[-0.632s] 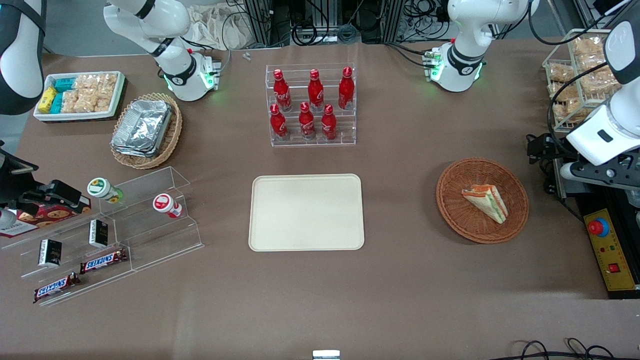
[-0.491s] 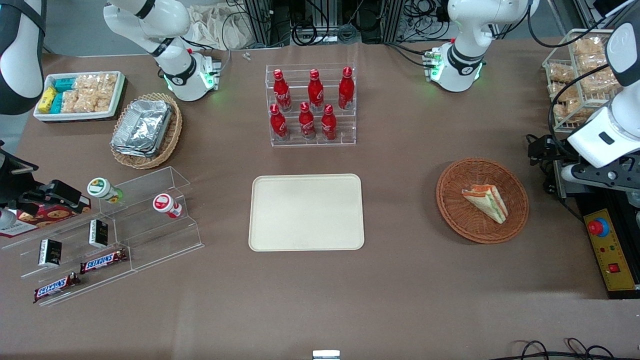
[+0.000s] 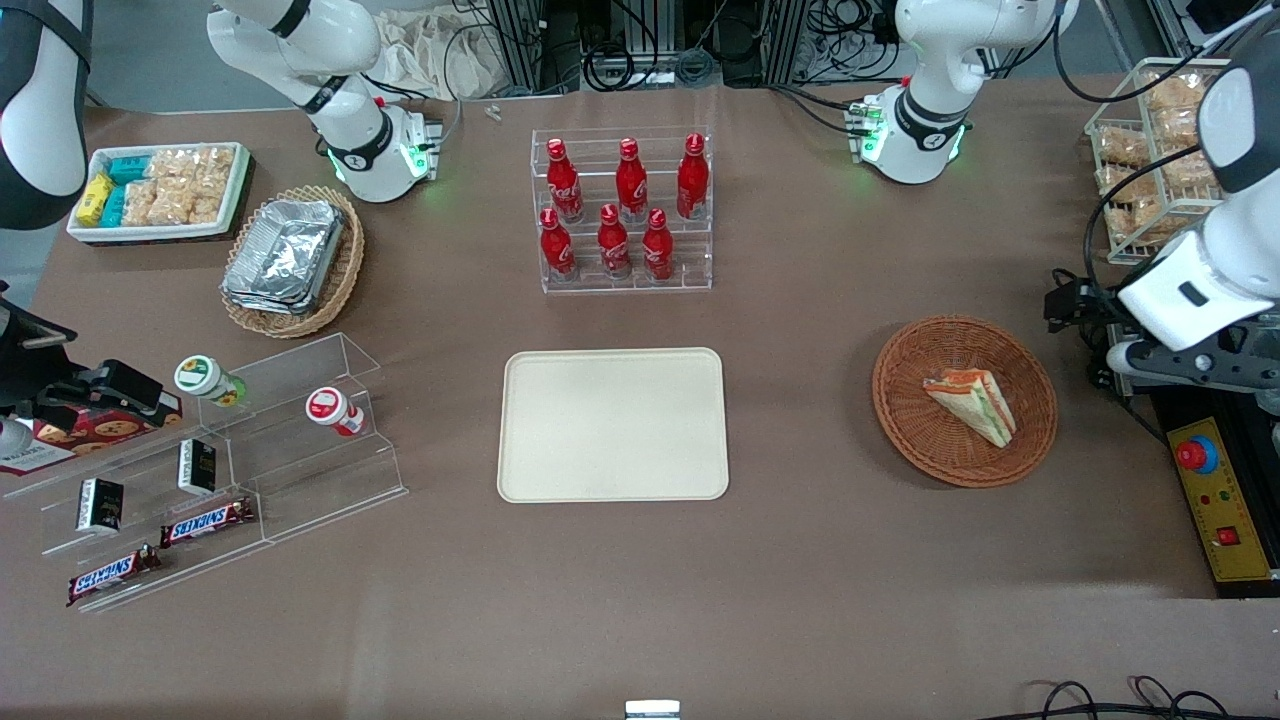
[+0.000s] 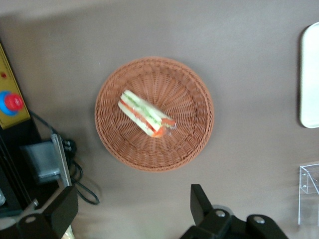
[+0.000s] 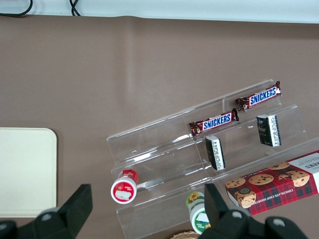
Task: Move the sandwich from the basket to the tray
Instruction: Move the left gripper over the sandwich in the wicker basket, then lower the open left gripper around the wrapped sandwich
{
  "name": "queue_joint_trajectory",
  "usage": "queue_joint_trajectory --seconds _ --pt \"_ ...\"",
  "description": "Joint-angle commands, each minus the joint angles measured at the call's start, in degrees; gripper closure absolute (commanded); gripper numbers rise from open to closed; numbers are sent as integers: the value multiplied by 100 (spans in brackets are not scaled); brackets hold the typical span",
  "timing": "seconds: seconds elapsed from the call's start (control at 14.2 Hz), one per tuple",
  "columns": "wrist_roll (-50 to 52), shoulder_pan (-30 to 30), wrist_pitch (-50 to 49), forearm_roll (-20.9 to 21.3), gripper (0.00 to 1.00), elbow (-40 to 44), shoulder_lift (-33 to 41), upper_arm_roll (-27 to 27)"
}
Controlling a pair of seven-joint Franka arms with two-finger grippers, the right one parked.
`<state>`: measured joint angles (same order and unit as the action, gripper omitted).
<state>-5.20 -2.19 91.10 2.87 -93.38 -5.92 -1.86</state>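
The sandwich (image 3: 972, 404) (image 4: 146, 114), a pale wedge with orange and green filling, lies in the round reddish-brown basket (image 3: 905, 420) (image 4: 192, 134). The cream tray (image 3: 612, 424) (image 4: 310, 74) sits bare on the table, toward the parked arm's end from the basket. My left gripper (image 3: 1085, 320) (image 4: 132, 209) hangs above the table beside the basket, toward the working arm's end and slightly farther from the front camera. Its fingers are spread wide with nothing between them, well clear of the sandwich.
A yellow control box with a red stop button (image 3: 1196, 455) (image 4: 11, 102) and black cables (image 4: 79, 184) lie beside the basket at the table's end. A wire rack of snack bags (image 3: 1150, 150) stands farther back. A bottle rack (image 3: 622, 215) stands farther back than the tray.
My left gripper has drifted a little toward the basket. The sandwich, basket and tray have not moved.
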Motion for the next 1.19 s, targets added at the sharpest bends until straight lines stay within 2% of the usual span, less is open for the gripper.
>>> queue_joint_trajectory --seconds 0.0,0.14,0.28,0.7,1.12 --pt "458 -27 441 363 0 -836 257 -252" --pt "1333 -27 1152 337 0 -1592 468 -271" --pt "2632 -27 1759 337 0 -2200 513 -297" --pt "4875 35 3385 337 0 -3273 382 -87" --pt "6161 34 4117 328 0 -3345 -312 46"
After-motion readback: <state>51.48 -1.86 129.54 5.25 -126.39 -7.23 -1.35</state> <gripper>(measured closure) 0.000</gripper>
